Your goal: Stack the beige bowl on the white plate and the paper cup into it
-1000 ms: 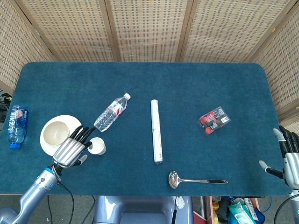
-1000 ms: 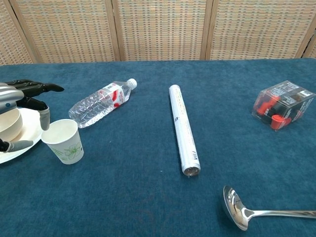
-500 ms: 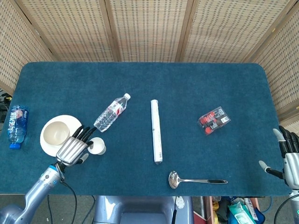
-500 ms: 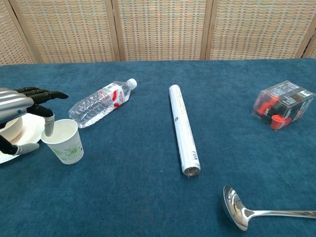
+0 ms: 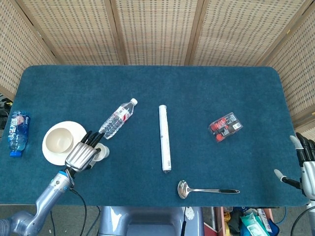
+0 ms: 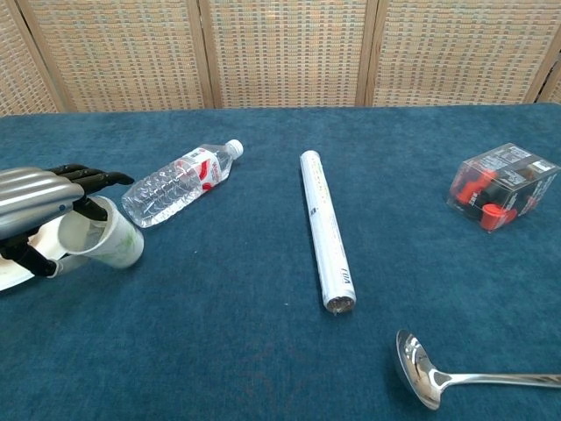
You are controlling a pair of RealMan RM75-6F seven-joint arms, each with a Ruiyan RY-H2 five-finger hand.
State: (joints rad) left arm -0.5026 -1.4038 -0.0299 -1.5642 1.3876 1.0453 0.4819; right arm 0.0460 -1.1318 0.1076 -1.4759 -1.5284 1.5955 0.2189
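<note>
The beige bowl sits in the white plate at the table's left front. Just right of the plate, my left hand grips the paper cup. In the chest view the paper cup is tilted, its mouth turned toward my left hand, with fingers over its rim and the thumb below. That hand hides the bowl there, and only a sliver of the plate shows. My right hand hangs off the table's right front corner, fingers apart and holding nothing.
A clear water bottle lies just beyond the cup. A small blue bottle lies at the far left edge. A long white roll lies mid-table, a red-and-black package at right, a metal spoon near the front.
My left hand has moved right from the plate onto the cup and closed around it. The cup, upright before, now tilts toward the hand. The right hand has barely moved.
</note>
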